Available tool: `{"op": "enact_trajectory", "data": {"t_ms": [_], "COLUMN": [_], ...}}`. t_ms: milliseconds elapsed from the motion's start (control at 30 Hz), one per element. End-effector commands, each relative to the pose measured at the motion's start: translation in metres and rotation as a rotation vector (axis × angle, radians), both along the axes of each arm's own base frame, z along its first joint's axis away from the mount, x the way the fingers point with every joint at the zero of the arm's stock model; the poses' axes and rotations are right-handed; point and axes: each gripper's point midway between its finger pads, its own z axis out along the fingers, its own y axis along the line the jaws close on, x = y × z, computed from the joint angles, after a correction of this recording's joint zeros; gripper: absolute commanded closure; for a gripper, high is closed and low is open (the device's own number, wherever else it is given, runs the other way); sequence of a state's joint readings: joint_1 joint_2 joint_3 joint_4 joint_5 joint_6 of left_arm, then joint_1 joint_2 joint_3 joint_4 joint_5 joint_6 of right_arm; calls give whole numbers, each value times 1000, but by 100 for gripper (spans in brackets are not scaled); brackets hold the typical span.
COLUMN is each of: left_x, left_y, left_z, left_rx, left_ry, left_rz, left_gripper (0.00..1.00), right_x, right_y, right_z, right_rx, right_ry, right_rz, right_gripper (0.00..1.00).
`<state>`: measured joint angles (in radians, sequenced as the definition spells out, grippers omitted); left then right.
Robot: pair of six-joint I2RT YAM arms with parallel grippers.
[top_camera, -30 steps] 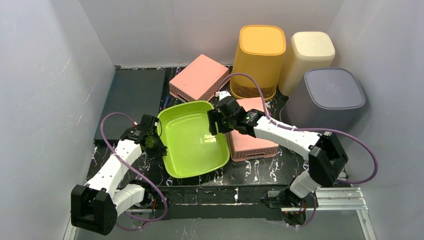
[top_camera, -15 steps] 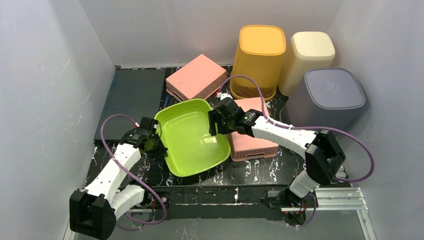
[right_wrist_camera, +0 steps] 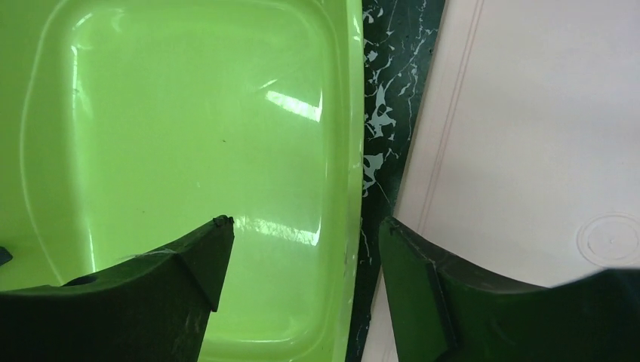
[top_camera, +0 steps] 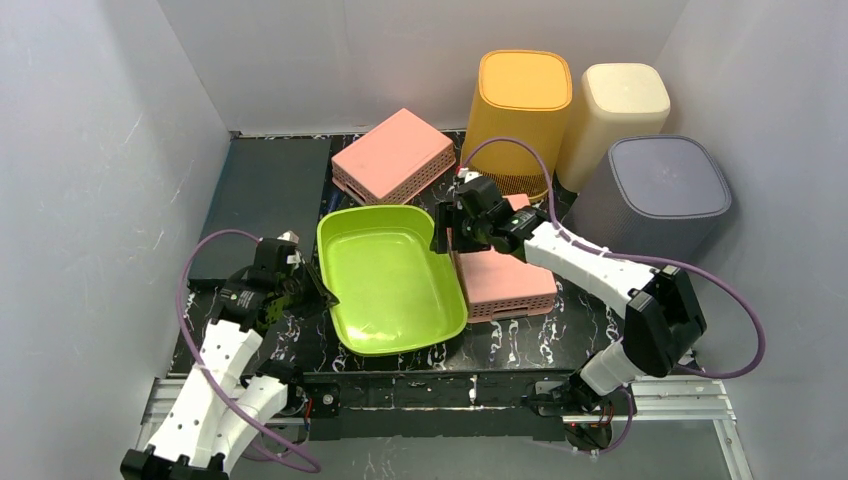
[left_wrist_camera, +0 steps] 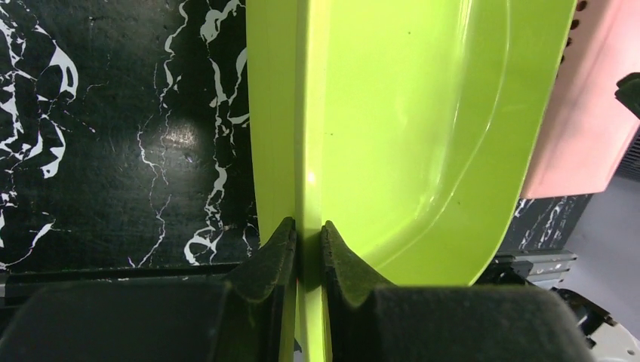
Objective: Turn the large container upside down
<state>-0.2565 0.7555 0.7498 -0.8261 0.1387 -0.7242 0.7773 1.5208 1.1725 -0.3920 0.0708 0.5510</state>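
Container: the large container point(top_camera: 392, 280), a lime-green tub, is seen open side up on the black marbled surface point(left_wrist_camera: 113, 151), with its right rim just beside a pink basket point(top_camera: 505, 285).
Left hand: the left hand point(left_wrist_camera: 306, 237) is pressed together on the tub's left rim, and only the thin lip is pinched.
Right hand: the right hand point(right_wrist_camera: 302, 234) is held spread, with the right rim between its fingers but not gripped.
Risk, slip: the glossy lip may be lost from so narrow a pinch once the tub is tilted.
Risk, collision: the basket may be struck or shoved if the tub is rolled towards it.
Materials: smooth, shiny moulded plastic is judged for the tub. It has rounded corners and a shallow hollow. The basket is matt and perforated along its sides.
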Motion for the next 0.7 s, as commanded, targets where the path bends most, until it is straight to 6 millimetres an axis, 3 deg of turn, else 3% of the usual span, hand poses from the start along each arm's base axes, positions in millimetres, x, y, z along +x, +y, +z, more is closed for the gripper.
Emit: {"op": "enact_trajectory", "data": {"t_ms": [0,133,467,600,667], "left_x": [-3,-5,-5,-2,-1], "left_y": [-9,-11,-17,-17,-18], "left_z": [34,43,61,65,63], "left_rx": [-73,-95,-165,-174,-173], "left_ry": [-82,-111,-183,-198,-190], "left_rz": [-29,-28,-12,-4,-8], "left_gripper": [100,100,100,100,100], "right_x": [-3,-5,-23,-28,-26], "right_y": [5,-1,7,11,12], "right_z": [29,25,24,33,39], "right_rx": [133,194,296,343,365], "right_ry": [6,64,148,158,145], "right_rz": [31,20,54,64,51], "right_gripper": [20,20,28,38,53]}}
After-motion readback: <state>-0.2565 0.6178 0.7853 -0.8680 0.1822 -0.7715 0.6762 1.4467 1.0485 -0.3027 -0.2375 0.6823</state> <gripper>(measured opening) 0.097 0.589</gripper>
